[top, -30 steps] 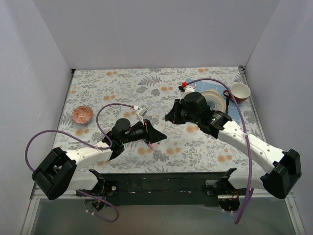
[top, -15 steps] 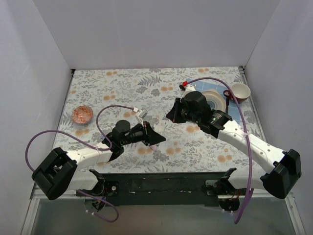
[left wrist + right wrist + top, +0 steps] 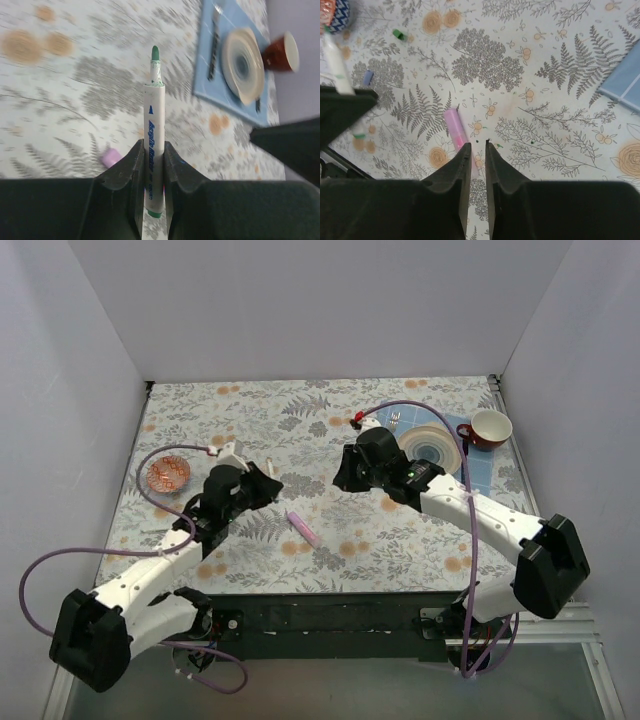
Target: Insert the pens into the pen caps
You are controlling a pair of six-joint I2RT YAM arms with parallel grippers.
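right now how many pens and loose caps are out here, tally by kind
pens: 2 (white stick pen with green tip in the left pincer; pink stick pen lying loose)
caps: 2 (small green plastic cap; small lilac plastic cap)
total: 4

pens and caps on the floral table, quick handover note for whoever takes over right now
Left hand: shut on the white green-tipped marker pen, uncapped.
Right hand: empty, its fingers nearly together, over the pink-lilac pen lying on the floral table.
Small green cap lies loose on the table, near the left hand.
Done: one pen picked up.
Left: cap both pens; the lilac cap lies loose on the table.
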